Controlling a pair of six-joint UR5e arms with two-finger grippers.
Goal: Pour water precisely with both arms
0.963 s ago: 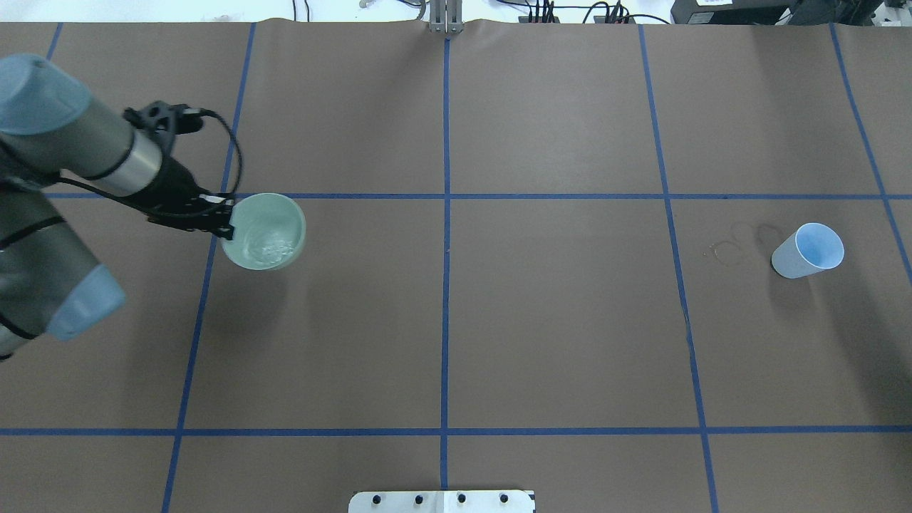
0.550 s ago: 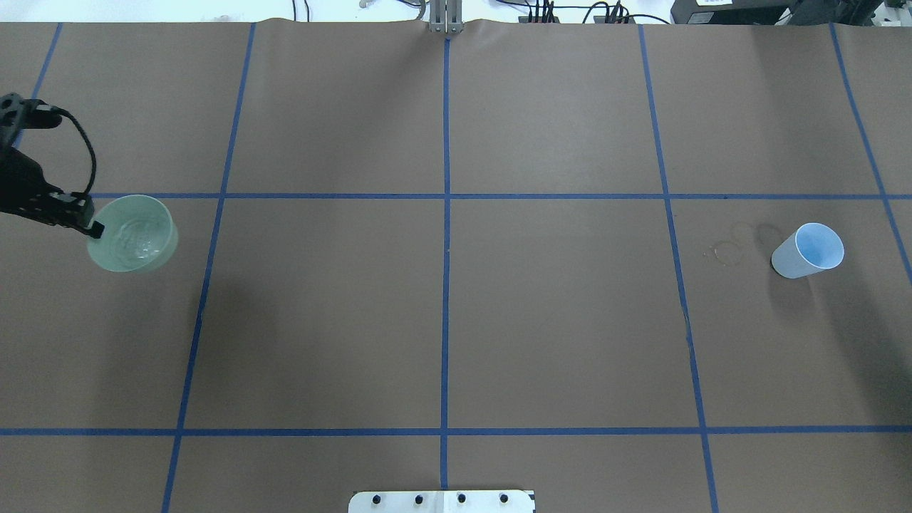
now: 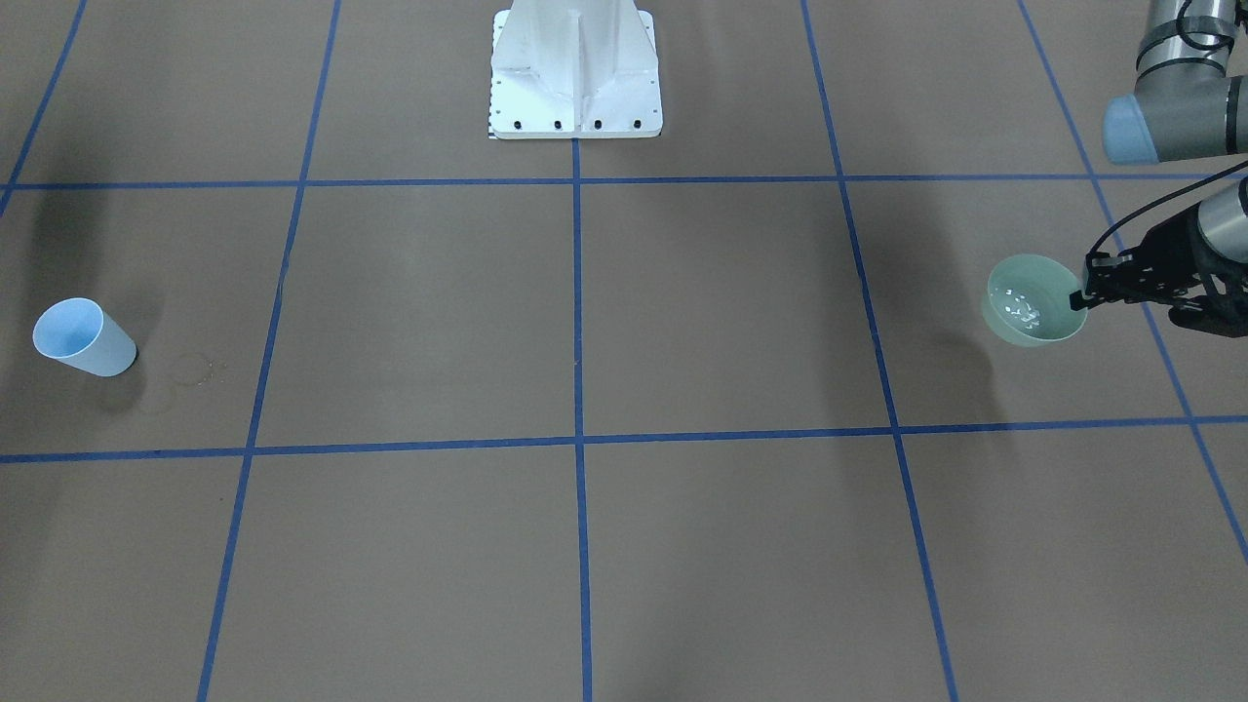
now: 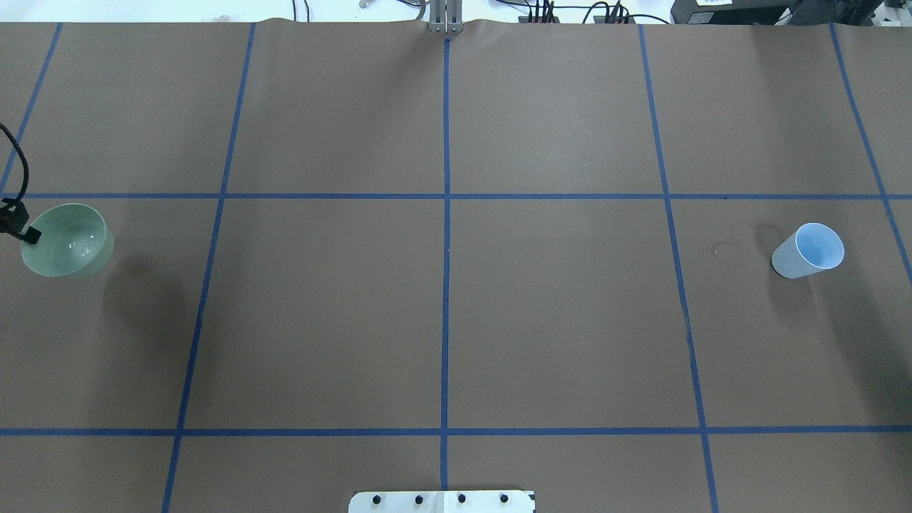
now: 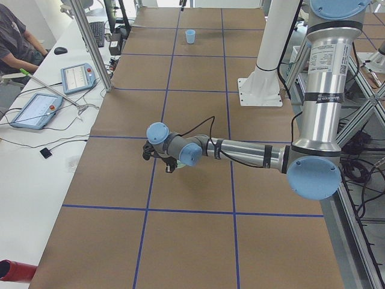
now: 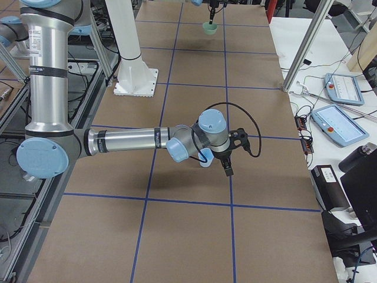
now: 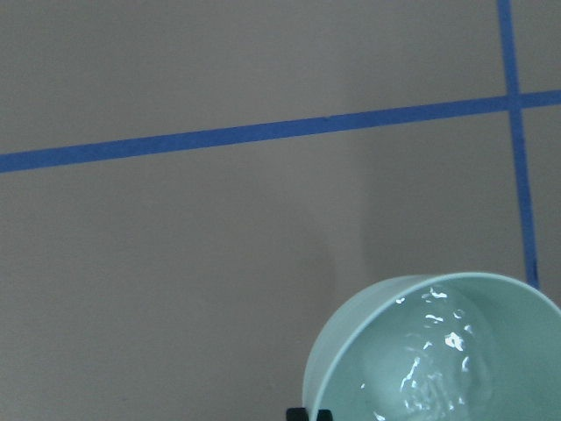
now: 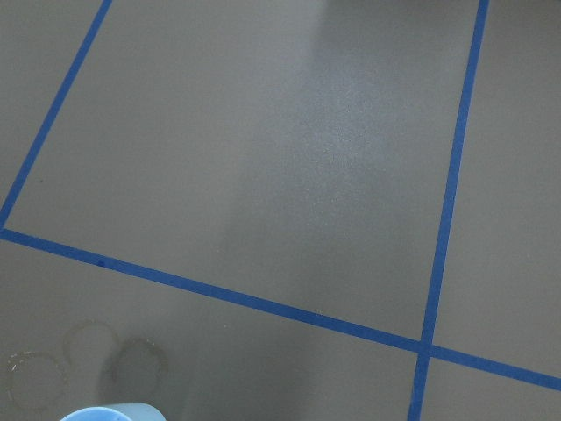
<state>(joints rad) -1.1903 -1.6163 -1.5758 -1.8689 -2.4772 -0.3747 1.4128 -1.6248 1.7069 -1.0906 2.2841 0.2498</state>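
Glinting water [image 7: 429, 377] in bowl [image 7: 513, 309], left jaws cropped.

bowl [image 3: 1033, 300]: glossy plastic | table [image 3: 682, 322]: matt brown paper | water [image 7: 438, 355]: glinting

Brown table [image 4: 320, 320] crossed by blue tape [image 4: 446, 285], pale-blue cup [image 4: 807, 251] at 3 o'clock, pale-green bowl [image 4: 65, 240] at 9 o'clock, white pedestal [image 4: 442, 501] at 6 o'clock, ring stains [image 4: 725, 252] beside the cup

The left arm [image 5: 322, 78] and right arm [image 6: 44, 65] match — silver-grey tubes, light-blue joint caps [image 5: 314, 179], black cable [image 4: 26, 168] — white bolted pedestal [image 3: 575, 78].
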